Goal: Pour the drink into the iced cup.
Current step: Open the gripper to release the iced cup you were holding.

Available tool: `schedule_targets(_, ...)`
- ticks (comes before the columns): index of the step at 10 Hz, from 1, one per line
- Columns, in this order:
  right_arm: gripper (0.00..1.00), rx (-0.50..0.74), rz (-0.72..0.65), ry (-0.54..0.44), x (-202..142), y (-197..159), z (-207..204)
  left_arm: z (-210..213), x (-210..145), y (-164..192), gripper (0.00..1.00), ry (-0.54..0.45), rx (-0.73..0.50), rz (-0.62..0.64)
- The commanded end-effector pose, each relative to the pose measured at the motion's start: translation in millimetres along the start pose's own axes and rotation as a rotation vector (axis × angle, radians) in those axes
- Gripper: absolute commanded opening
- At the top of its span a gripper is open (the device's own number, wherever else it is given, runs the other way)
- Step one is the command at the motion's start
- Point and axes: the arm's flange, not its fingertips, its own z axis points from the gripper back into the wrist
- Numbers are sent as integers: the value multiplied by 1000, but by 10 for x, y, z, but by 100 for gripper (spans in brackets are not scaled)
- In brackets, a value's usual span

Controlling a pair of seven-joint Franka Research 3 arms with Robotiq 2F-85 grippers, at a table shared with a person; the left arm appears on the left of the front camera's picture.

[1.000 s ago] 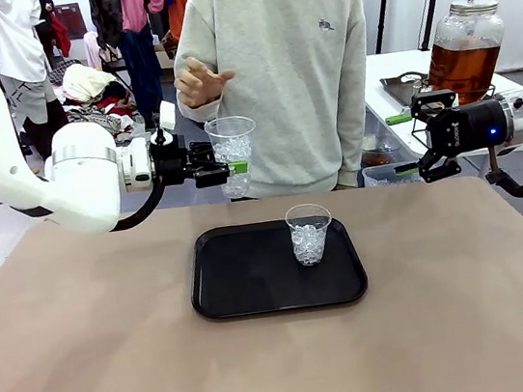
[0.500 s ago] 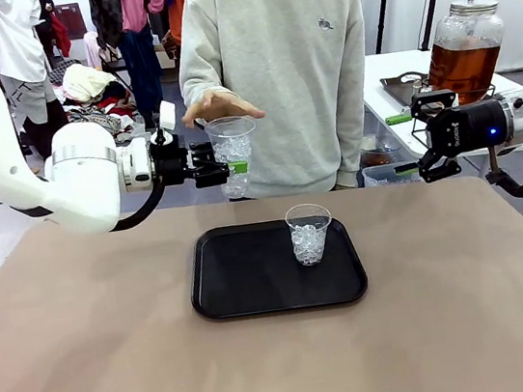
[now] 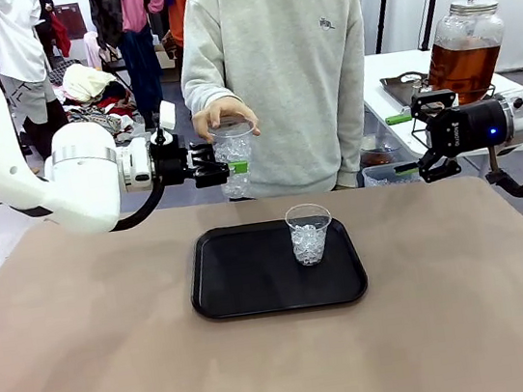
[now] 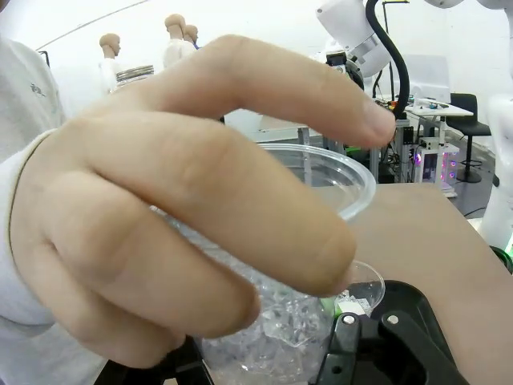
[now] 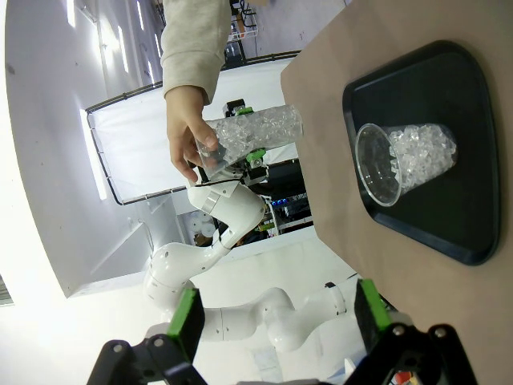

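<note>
Left gripper (image 3: 230,169) clamped on a clear cup (image 3: 232,146) of ice, raised over the far table edge; person's hand (image 3: 220,116) grips its rim. Black tray (image 3: 226,289) holds a second iced cup (image 3: 308,233), bare tabletop (image 3: 89,357) all round. Right gripper (image 3: 426,137) spread wide, empty; dispenser jar (image 3: 462,26) of amber drink (image 3: 463,68) behind it on the white counter (image 3: 390,69)

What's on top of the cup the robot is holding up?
A person's hand grips the cup from above, hiding part of its rim. Ice shows through the clear side.
</note>
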Motion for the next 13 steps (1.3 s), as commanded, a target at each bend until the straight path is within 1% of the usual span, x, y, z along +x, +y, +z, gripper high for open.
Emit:
schedule_targets(1, 100, 1, 1, -5, -4, 3, -1, 7, 48, -19, 60, -8, -2, -9)
schedule_targets(13, 100, 1, 1, -5, -4, 3, -1, 7, 48, -19, 60, -8, -2, -9)
